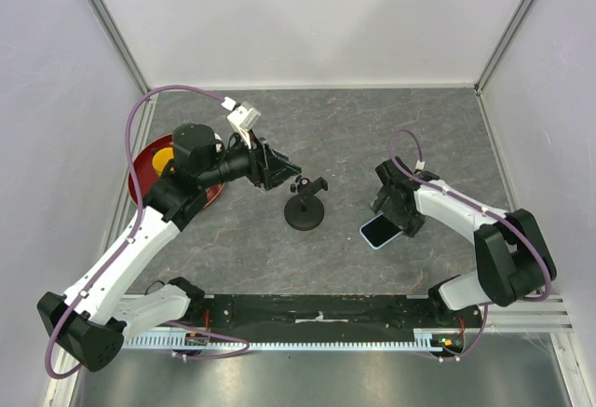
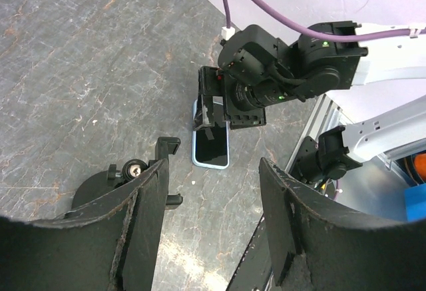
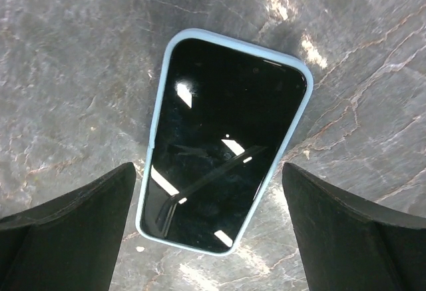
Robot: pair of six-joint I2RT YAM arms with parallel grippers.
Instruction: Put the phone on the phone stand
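well, the phone (image 1: 380, 232) lies flat on the grey marbled bench (image 1: 354, 137), black screen up, its light blue case showing all round the edge. it sits to the right of the phone stand (image 1: 305, 207), apart from it and not touching. the stand is upright on its round black base near the middle of the bench, with its cradle empty. the right arm (image 1: 456, 204) reaches in over the phone, and the right jaws are released: in the right wrist view the two dark fingers (image 3: 73, 218) are spread wide on either side of the phone (image 3: 223, 141) at its near end, gripping nothing; how high they hang above the bench i cannot tell. the left arm (image 1: 130, 249) stretches toward the stand from the left, and the left jaws are also released and empty. in the left wrist view the stand (image 2: 135, 168) shows just beside the left finger (image 2: 143, 211), with the phone (image 2: 211, 146) further off under the right arm's wrist. a red plate (image 1: 140, 172) holding something yellow (image 1: 163, 158) rests at the bench's left edge, partly behind the left arm.
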